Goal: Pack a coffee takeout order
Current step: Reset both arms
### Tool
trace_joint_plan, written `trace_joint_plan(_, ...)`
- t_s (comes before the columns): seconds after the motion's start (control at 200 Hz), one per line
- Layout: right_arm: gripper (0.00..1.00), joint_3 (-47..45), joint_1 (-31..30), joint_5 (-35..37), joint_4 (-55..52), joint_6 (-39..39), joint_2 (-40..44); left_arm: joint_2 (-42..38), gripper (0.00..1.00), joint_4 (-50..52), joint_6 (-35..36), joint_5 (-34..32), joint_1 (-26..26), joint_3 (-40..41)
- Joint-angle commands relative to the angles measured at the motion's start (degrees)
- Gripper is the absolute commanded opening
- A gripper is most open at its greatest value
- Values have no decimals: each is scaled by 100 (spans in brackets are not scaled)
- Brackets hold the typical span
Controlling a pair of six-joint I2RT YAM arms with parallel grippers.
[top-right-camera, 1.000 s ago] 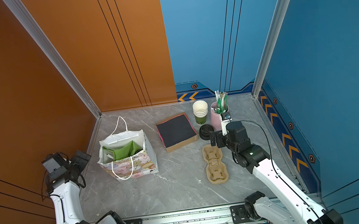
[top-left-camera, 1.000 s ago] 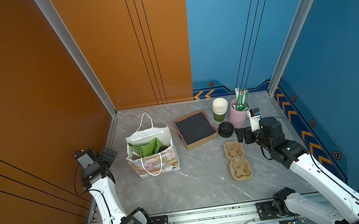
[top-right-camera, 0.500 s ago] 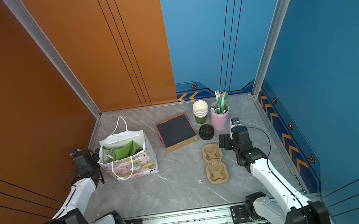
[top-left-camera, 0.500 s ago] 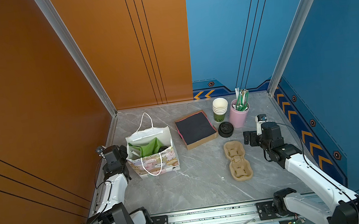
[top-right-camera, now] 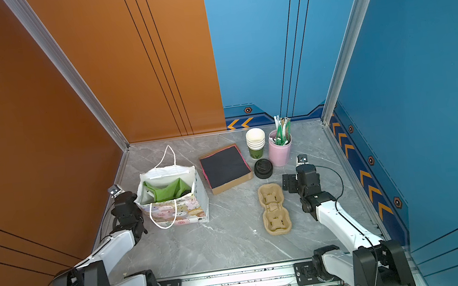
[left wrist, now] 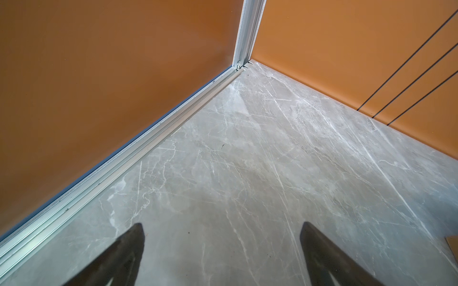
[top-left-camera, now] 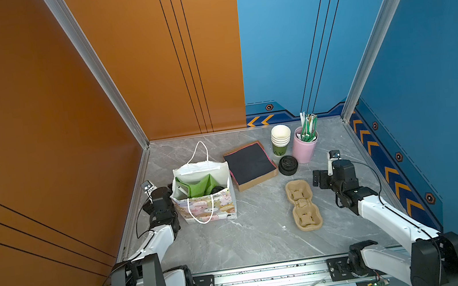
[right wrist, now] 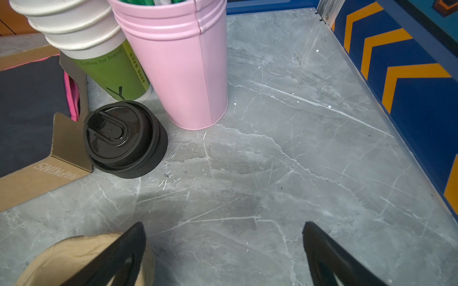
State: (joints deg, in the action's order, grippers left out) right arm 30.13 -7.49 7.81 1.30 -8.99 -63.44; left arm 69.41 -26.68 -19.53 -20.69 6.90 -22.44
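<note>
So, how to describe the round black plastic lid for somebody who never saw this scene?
Look at the far right part of the grey marble table, where a tall pink metal tin of straws stands beside a stack of white paper cups. Directly in front of them, by the flat cardboard napkin box, sits the round black plastic lid: the only low, black, round thing there.

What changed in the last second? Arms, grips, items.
Both arms dropped from a raised pose and folded low: the left tool swung in beside the gift bag, the right tool sank next to the cup carrier. Both stayed open, nothing taken or released. Bag with its green napkin shifted a little to the right; napkin box, cup stack, lid stack and pink tin did not move.
</note>
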Motion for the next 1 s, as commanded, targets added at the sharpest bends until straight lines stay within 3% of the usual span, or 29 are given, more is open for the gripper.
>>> trace_joint_plan(0.0, 100, -94, 28, 146, 317, 165, -113, 116, 98, -726, 358, -152, -127, 210)
trace_joint_plan(0.445, 100, -955, 28, 136, 2403, 565, -515, 779, 98, -2354, 1242, 375, -548, 625)
trace_joint_plan(0.736, 100, -806, 89, 107, 3228, 707, -1144, 1241, 98, -2964, 1473, 765, -602, 678)
trace_joint_plan(0.996, 100, -375, 417, -394, 3349, 700, -1764, 1619, 98, -3203, 1555, 953, -628, 602)
